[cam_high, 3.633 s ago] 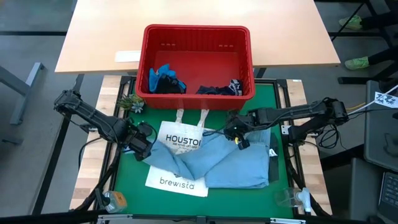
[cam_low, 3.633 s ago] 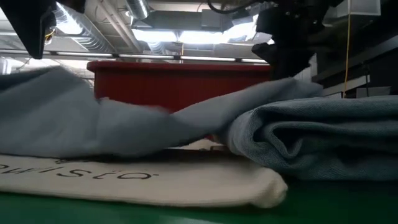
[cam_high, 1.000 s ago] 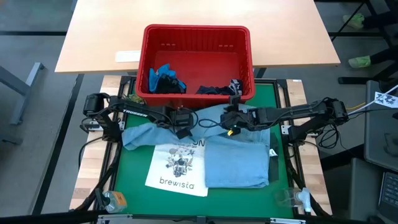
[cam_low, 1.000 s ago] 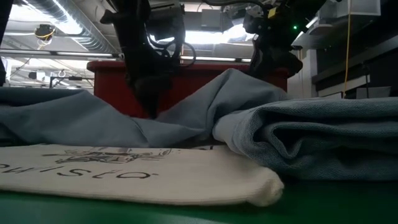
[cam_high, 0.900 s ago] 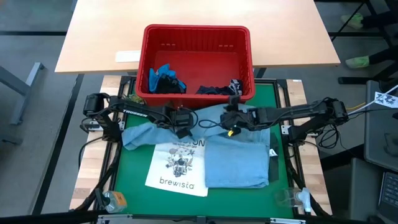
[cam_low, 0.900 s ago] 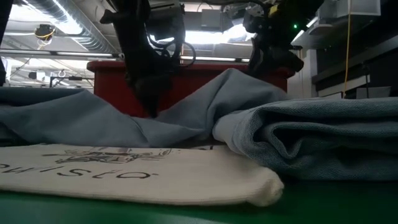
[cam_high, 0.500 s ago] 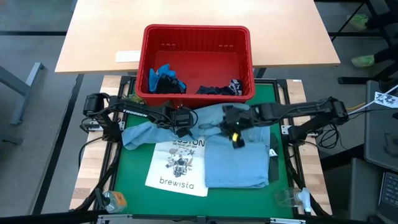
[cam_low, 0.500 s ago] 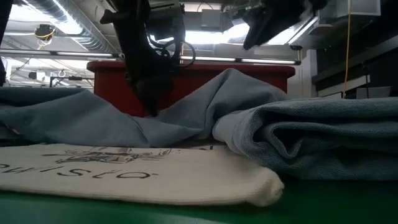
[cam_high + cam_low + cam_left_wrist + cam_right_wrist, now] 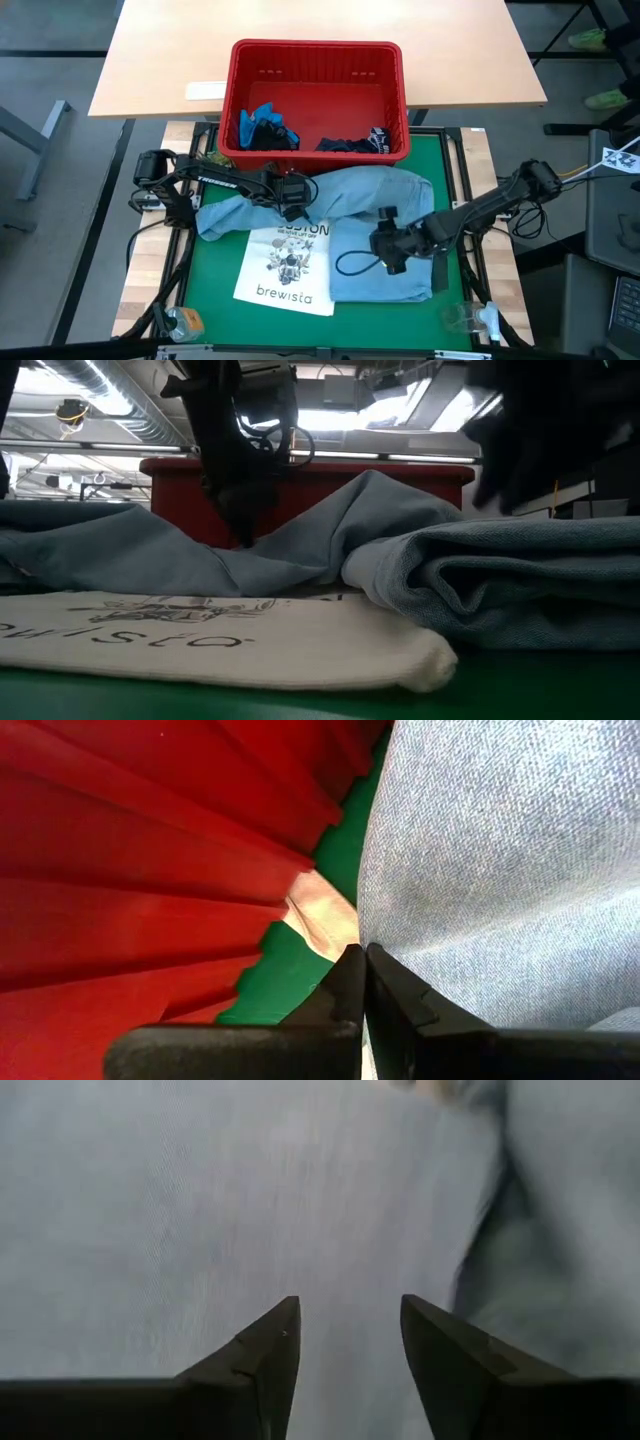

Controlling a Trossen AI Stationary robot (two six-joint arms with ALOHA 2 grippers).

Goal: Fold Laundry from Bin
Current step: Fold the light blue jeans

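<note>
A light blue denim shirt [image 9: 375,200] lies on the green mat, its right part folded into a thick stack [image 9: 520,585] and its left part spread toward the table's left. It partly covers a white tote bag [image 9: 285,275]. The red bin [image 9: 316,46] stands at the far edge and holds a bright blue garment [image 9: 262,125] and a dark navy one [image 9: 355,143]. My left gripper [image 9: 297,208] is shut at the shirt just in front of the bin. My right gripper [image 9: 350,1330] hovers open over the folded stack, touching nothing. My left gripper meets the denim shirt at an edge [image 9: 372,935] near the bin's front wall, its shut fingers coming down from above. The fingertips close right at that edge; one layer or several, I cannot tell. The cloth lies low there, on the mat and the tote bag's strap, and slack.
A raised fold of denim [image 9: 375,490] stands between the grippers, in front of the bin [image 9: 310,485]. A small plant [image 9: 208,165] sits by the bin's left corner. Clear plastic items [image 9: 470,318] and a bottle [image 9: 185,322] lie at the near edge. A wooden table [image 9: 150,60] lies beyond.
My right gripper has risen off the raised denim fold by the bin and swung toward the table's near edge, over the folded stack. The fold has kept its shape. My left gripper and the cloth under it have stayed still.
</note>
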